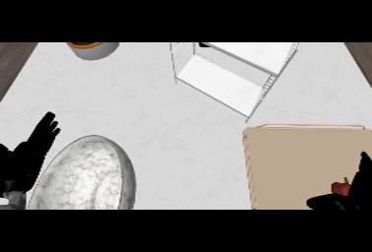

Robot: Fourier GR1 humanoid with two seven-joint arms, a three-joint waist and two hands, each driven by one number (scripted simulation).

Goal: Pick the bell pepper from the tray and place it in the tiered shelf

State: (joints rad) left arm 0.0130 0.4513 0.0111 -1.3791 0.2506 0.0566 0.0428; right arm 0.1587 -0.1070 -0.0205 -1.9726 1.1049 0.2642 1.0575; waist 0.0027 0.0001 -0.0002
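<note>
Head view: the bell pepper (339,187) sits low on the tan tray (298,157), close to the tray's right end and near its lower edge. Only a small red patch with a dark stem shows, because the right hand (341,201) crowds in just below and beside it. Whether that hand's fingers (361,172) are curled round the pepper or merely next to it cannot be told from here.

The left hand (33,147) rests left of the tray, well apart from it, fingers straight and released, beside the marbled bowl (87,177).

Risks, as a judgement: so little of the pepper shows that a closing hand could catch it off-centre and roll it off the tray's lower edge. The tiered shelf (229,74) stands above the tray with thin white walls, so a carried pepper brought in low could strike a wall or the front lip instead of landing on a tier. The grey bowl (93,49), far left of the shelf, looks clear of that path.

The stem seems to point up and slightly right, suggesting a roughly upright long axis, though too little is visible to be sure.
</note>
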